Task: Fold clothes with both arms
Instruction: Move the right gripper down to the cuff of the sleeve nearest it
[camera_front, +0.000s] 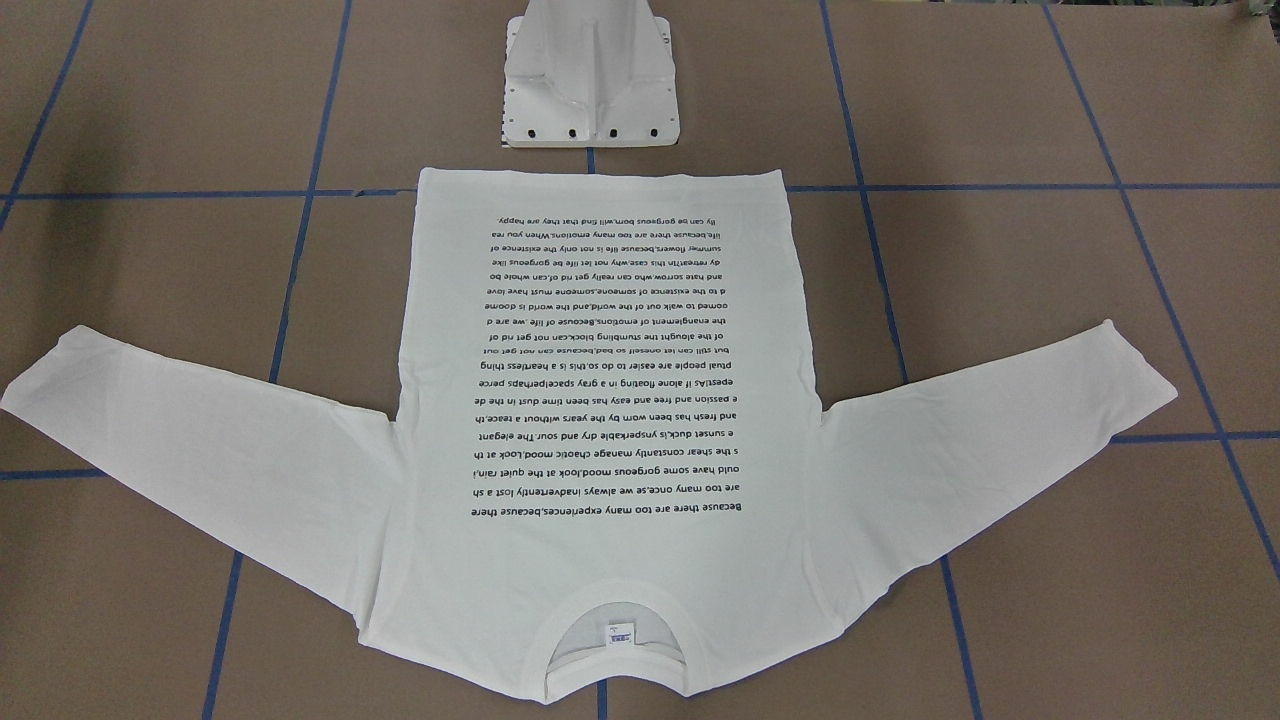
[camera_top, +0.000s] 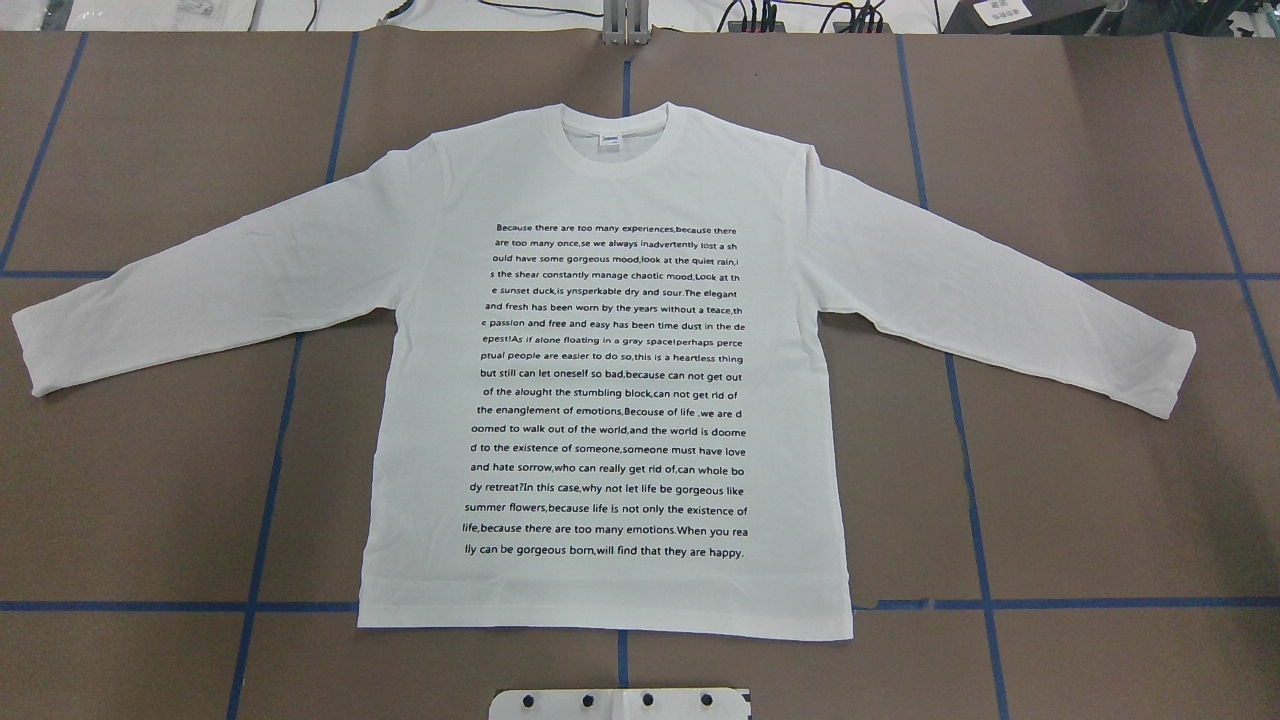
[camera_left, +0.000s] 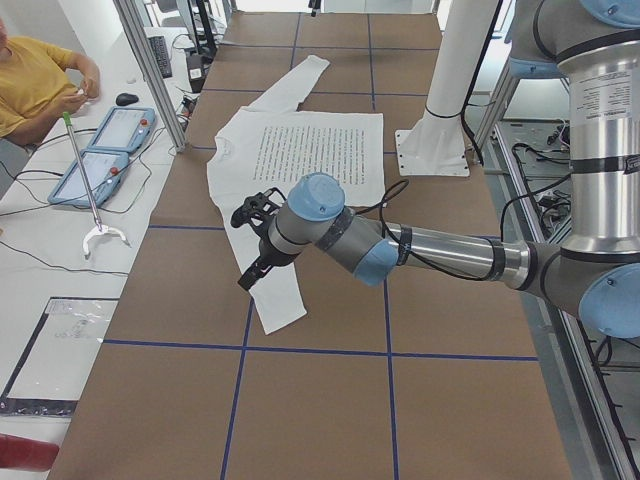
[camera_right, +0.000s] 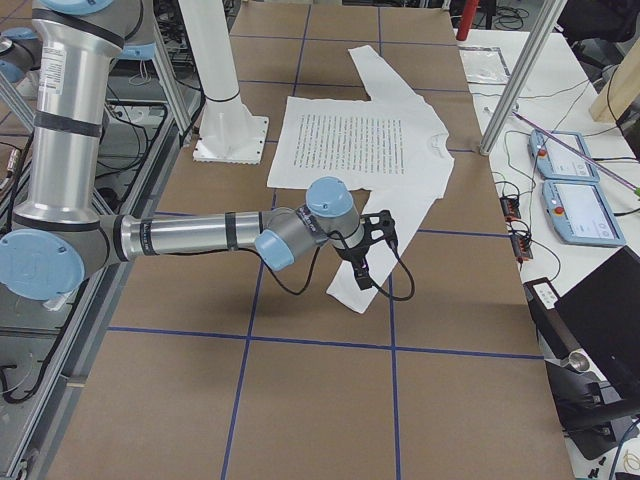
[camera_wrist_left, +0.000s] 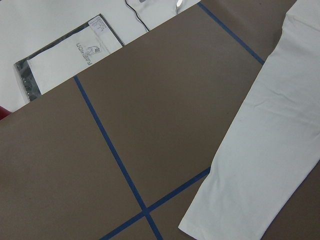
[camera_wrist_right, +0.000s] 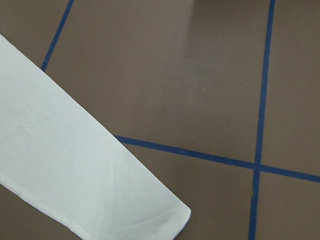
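Observation:
The white long-sleeved T-shirt (camera_top: 610, 380) lies flat on the brown table with its black printed text facing up and both sleeves spread out to the sides. Its collar (camera_front: 615, 640) points away from the robot's base. My left gripper (camera_left: 252, 262) hangs above the near sleeve in the exterior left view, and my right gripper (camera_right: 365, 265) hangs above the other sleeve in the exterior right view. I cannot tell whether either gripper is open or shut. The left wrist view looks down on a sleeve end (camera_wrist_left: 265, 150), and the right wrist view on a cuff (camera_wrist_right: 65, 175).
The white metal pedestal (camera_front: 590, 90) stands just behind the shirt's hem. Blue tape lines (camera_top: 960, 420) grid the table. A seated person (camera_left: 30, 80) and teach pendants (camera_left: 100, 150) are at a side desk. A laptop (camera_right: 600, 310) sits beyond the table's far edge.

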